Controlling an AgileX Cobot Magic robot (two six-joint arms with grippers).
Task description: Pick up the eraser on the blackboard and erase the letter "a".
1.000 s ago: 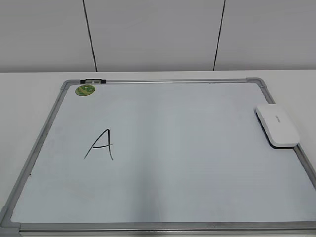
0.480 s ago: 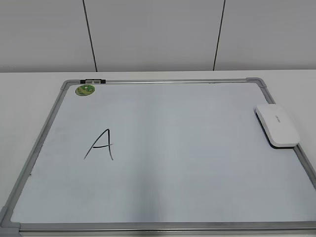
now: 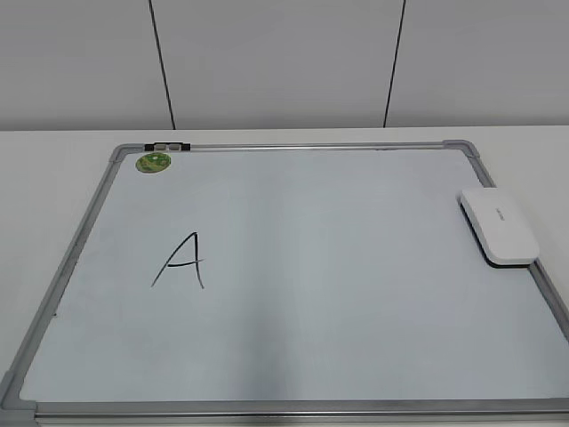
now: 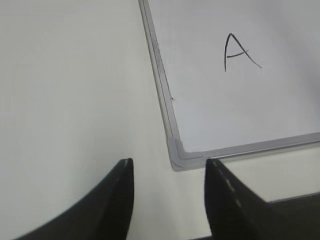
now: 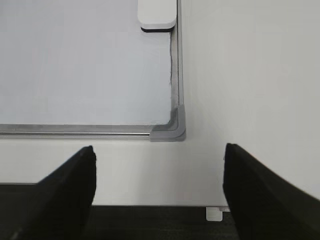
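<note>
The blackboard is a whiteboard with a silver-grey frame (image 3: pixel 293 147), lying flat on the white table. The white eraser (image 3: pixel 499 226) lies at the board's right edge, partly over the frame. Its near end shows at the top of the right wrist view (image 5: pixel 157 14). The only mark on the board is a tall angular capital "A" (image 3: pixel 180 261), also in the left wrist view (image 4: pixel 237 51). No lowercase letter "a" shows. My left gripper (image 4: pixel 169 165) is open and empty over the table by the board's near left corner (image 4: pixel 176 152). My right gripper (image 5: pixel 159 150) is open and empty below the near right corner (image 5: pixel 172 131).
A round green sticker (image 3: pixel 153 162) and a small black-and-grey clip (image 3: pixel 167 145) sit at the board's far left corner. The table's front edge (image 5: pixel 150 206) runs just under my right gripper. A grey panelled wall (image 3: pixel 284 62) stands behind the table.
</note>
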